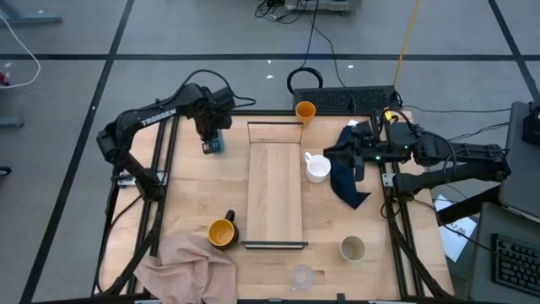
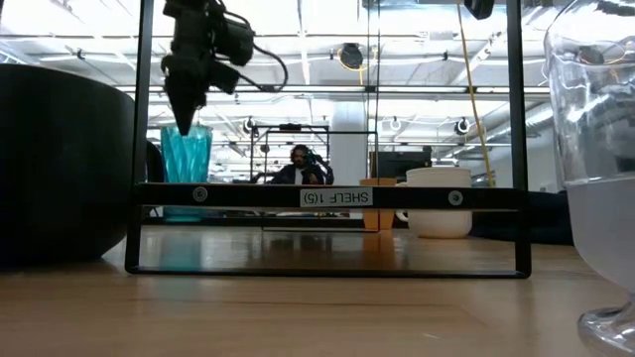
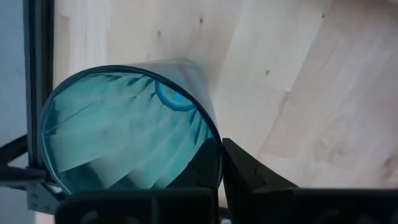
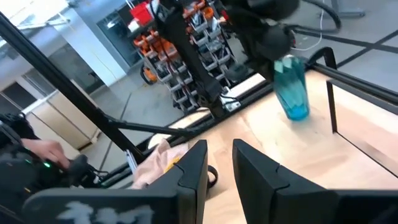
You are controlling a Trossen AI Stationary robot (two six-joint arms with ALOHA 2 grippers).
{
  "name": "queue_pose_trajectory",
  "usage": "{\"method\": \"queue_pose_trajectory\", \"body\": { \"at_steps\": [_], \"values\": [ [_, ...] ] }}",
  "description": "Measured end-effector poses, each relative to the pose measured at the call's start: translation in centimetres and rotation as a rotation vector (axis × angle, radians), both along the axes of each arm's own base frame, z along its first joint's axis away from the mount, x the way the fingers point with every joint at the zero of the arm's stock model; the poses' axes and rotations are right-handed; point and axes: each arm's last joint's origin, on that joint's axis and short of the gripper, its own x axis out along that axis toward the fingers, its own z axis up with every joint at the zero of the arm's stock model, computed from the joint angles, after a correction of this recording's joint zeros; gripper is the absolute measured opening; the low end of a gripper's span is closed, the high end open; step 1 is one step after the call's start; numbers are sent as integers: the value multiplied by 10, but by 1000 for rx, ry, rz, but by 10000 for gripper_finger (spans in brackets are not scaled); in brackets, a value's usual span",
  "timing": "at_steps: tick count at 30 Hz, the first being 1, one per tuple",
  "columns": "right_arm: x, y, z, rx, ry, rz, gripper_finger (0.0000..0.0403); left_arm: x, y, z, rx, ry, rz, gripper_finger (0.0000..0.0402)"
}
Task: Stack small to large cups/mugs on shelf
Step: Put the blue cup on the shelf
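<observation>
The teal tumbler (image 1: 214, 146) is upright near the table's far left, left of the shelf (image 1: 275, 198). My left gripper (image 1: 208, 135) lifts it by its rim and is shut on it. My right gripper (image 1: 354, 152) hovers open over a dark blue cloth (image 1: 348, 184) at the right, touching nothing. The white mug (image 1: 317, 168) stands beside the shelf's right edge, and the orange cup (image 1: 305, 111) by its far end. The dark mug with a yellow inside (image 1: 221, 233), the beige cup (image 1: 353, 248) and the clear glass (image 1: 302, 276) stand near the front edge. My left gripper pinches the tumbler's wall at the rim (image 3: 216, 144), one finger (image 3: 202, 168) inside the cup and the other (image 3: 249, 171) outside. The fingers come from above, pointing down (image 2: 185, 121). The tumbler is upright, and its base (image 4: 298, 114) is a little off the table.
A crumpled pinkish cloth (image 1: 186, 266) lies at the near left corner beside the dark mug. The dark frame posts (image 1: 160, 169) stand along both table sides. The shelf's dark end rail (image 2: 327, 197) crosses the low view. A person (image 2: 301, 169) sits in the room beyond.
</observation>
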Motion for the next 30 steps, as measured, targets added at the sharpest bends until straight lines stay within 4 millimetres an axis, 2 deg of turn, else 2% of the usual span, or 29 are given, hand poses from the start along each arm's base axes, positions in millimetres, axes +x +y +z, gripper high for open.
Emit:
{"method": "queue_pose_trajectory", "body": {
  "at_steps": [8, 11, 15, 19, 26, 30],
  "values": [
    [5, -1, -23, 0, 50, -8, 70, -20, -27, 37, -22, -151, 99, 4],
    [8, -1, -24, 2, 38, -13, 89, -24, -39, 55, -61, -213, 135, 5],
    [17, -4, -24, 19, 5, -30, 144, -19, -54, 78, -175, -331, 151, 4],
    [28, -7, -28, 60, 12, -44, 217, -10, -72, 98, -248, -441, 124, 7],
    [50, -3, -48, 134, 114, 17, 340, 8, -98, 119, -409, -605, 113, 6],
    [62, -3, -59, 176, 172, 47, 388, 16, -110, 121, -477, -625, 122, 8]
  ]
}}
